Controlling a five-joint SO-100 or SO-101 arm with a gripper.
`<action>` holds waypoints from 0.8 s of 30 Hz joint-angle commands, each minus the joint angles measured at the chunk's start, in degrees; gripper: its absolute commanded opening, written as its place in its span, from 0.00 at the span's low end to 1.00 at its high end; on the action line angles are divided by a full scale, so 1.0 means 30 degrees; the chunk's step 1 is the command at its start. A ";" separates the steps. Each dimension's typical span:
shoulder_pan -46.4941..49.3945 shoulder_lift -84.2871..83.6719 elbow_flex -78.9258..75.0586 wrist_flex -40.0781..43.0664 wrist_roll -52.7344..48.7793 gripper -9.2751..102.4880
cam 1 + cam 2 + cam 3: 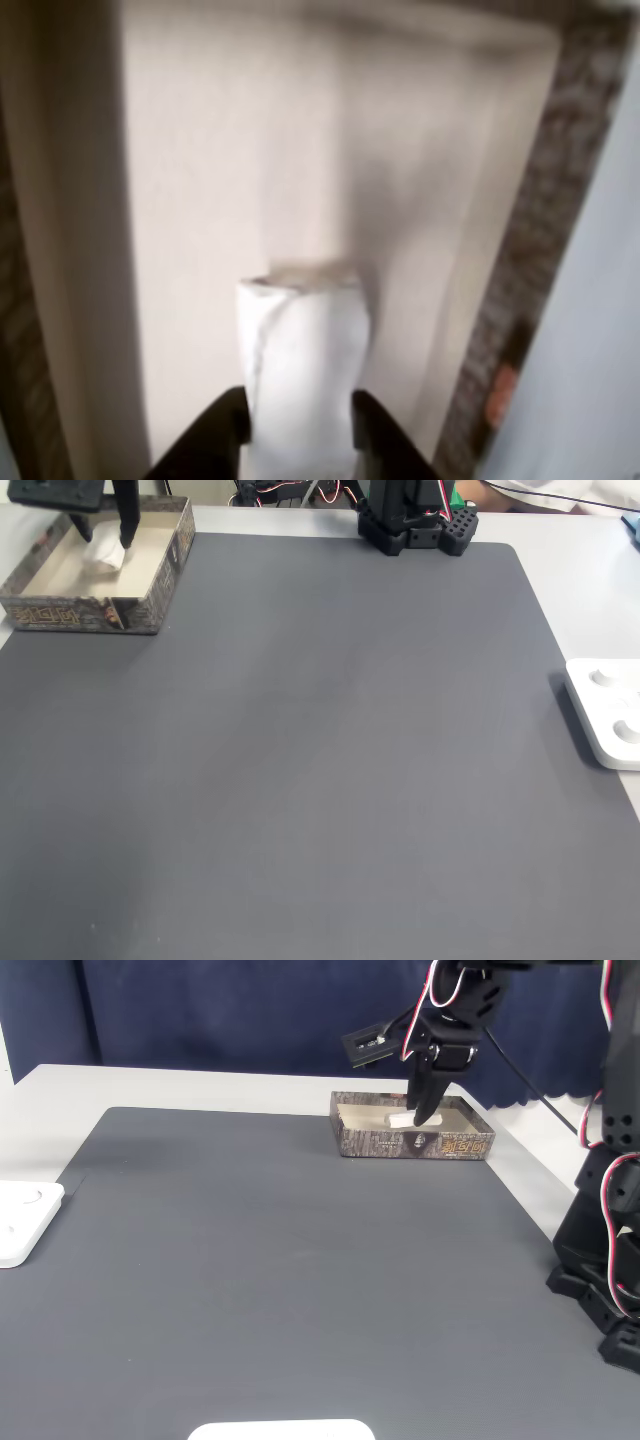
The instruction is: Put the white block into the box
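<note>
Fingers (215,435) of black plastic are seen pressed against either side of the white block (303,365) in the other view, so the gripper (300,440) is closed around it. The block is held flat there, its scuffed end pointing into the box (560,200), whose pale cream floor and walls are spread behind it and whose speckled brown-grey rim is seen along the right edge. Whether the block touches the floor cannot be told from that picture.

In a fixed view, the box (160,580) is placed at the upper left corner of the dark grey mat (320,780), and the white block (103,553) is seen inside its walls, pinched by the gripper (108,548) that reaches down from above. A flat white device with round knobs (608,710) is set at the mat's right edge, well apart from the box. The arm's black base (415,520) is mounted at the far edge of the mat.

In a fixed view from the opposite side, the gripper (420,1120) is lowered into the box (420,1143), and the white block (401,1119) is glimpsed beside the fingertips, just above the patterned front wall. A dark blue curtain (230,1020) is hung behind the table.
</note>
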 commanded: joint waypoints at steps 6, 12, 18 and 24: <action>-0.0850 -0.0645 -0.2373 -0.0527 -0.0967 0.08; -0.1025 -0.0908 -0.2402 -0.0586 -0.1406 0.09; -0.1230 -0.1055 -0.2314 -0.0586 -0.1406 0.15; -0.1201 -0.1055 -0.2051 -0.0557 -0.1553 0.29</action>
